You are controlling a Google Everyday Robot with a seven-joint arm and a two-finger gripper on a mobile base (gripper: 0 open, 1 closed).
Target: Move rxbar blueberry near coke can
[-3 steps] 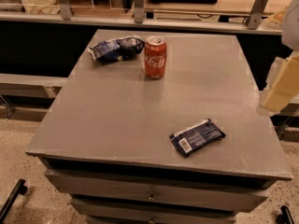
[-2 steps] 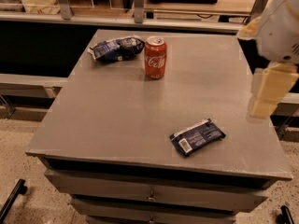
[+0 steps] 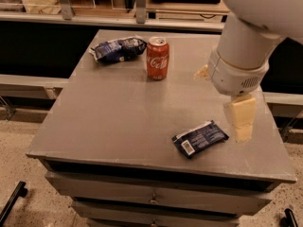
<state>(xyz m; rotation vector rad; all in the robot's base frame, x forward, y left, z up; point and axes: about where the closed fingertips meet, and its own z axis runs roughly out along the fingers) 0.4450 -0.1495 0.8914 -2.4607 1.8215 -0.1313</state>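
Observation:
The rxbar blueberry (image 3: pixel 200 138) is a flat dark navy wrapper with a white barcode patch, lying at an angle near the table's front right. The coke can (image 3: pixel 157 58) stands upright at the back middle of the table, well apart from the bar. My gripper (image 3: pixel 242 124) hangs from the big white arm at the right and hovers just right of the bar's far end, a little above the tabletop. It holds nothing that I can see.
A puffy blue-and-white chip bag (image 3: pixel 118 48) lies left of the can at the back. The grey table (image 3: pixel 113 122) has drawers below its front edge. A counter with metal posts runs behind it. The white arm (image 3: pixel 246 41) covers the back right corner.
The arm has swung in from the right edge, and the gripper has come down and left to just beside the bar. The bar, can and bag have not moved.

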